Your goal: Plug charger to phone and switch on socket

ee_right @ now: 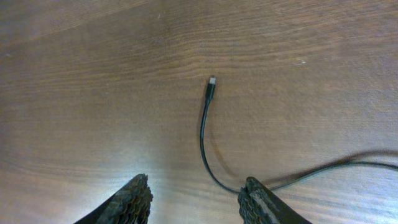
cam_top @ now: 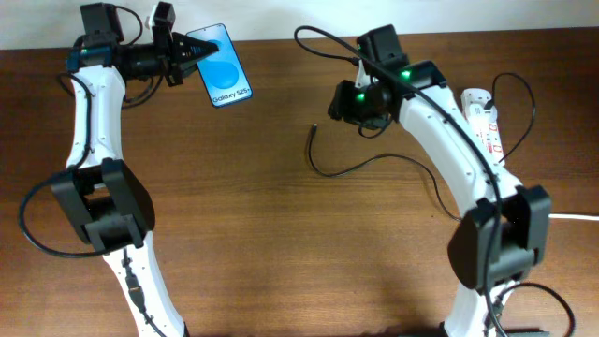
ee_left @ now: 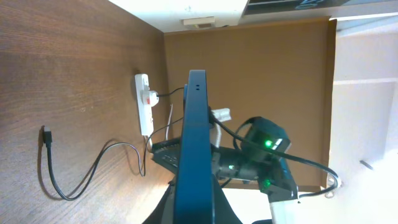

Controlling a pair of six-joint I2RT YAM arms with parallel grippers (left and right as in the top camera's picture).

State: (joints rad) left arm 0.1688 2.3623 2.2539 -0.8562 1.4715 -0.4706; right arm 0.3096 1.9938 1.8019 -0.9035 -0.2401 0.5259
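Note:
My left gripper (cam_top: 187,51) is shut on the phone (cam_top: 223,64), a blue-screened smartphone reading "Galaxy S25", held at the table's far left. In the left wrist view the phone (ee_left: 194,149) shows edge-on between my fingers. The charger (cam_top: 356,168), a thin black cable, curves over the table with its plug tip (cam_top: 313,129) lying free. My right gripper (cam_top: 339,103) is open and empty above the table, close to the tip. In the right wrist view the plug tip (ee_right: 211,82) lies ahead of my open fingers (ee_right: 199,202). The socket (cam_top: 485,122) is a white power strip at the right edge.
The socket also shows in the left wrist view (ee_left: 144,102) with a red switch and a white plug. A thick white lead (cam_top: 571,217) runs off the right side. Black arm cables loop by both arm bases.

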